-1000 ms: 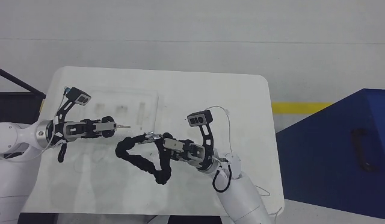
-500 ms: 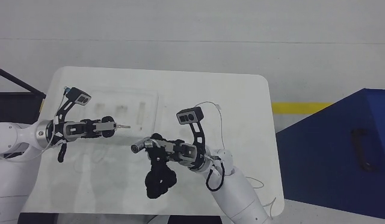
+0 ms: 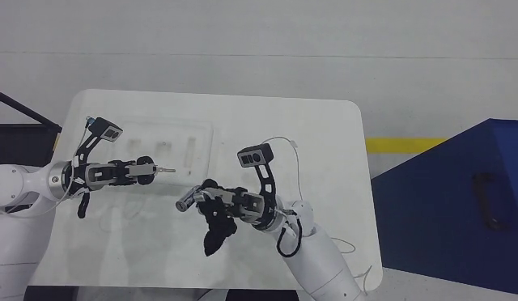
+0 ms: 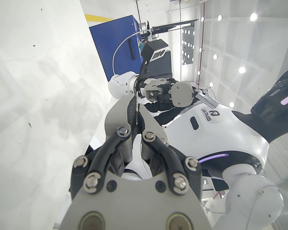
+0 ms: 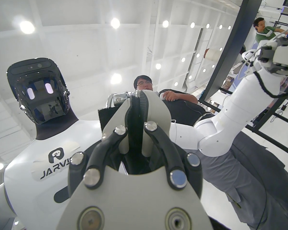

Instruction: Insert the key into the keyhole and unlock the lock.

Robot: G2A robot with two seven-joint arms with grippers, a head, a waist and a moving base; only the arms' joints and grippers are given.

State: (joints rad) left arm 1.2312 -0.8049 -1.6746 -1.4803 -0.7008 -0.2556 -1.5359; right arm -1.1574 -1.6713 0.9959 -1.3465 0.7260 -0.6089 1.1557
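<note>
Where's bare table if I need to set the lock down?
Widest free patch: the far right corner of the table, between the right arm and the right edge. Crowded: between the left end effector with the key and the right end effector holding the lock.

One lock cylinder, polished shiny metal; chain sleeve, matt black cloth; key, thin bright metal; table, smooth matt white top.

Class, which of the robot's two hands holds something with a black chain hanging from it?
The right hand: its silver lock trails a black chain. The left hand pinches only a thin key.
</note>
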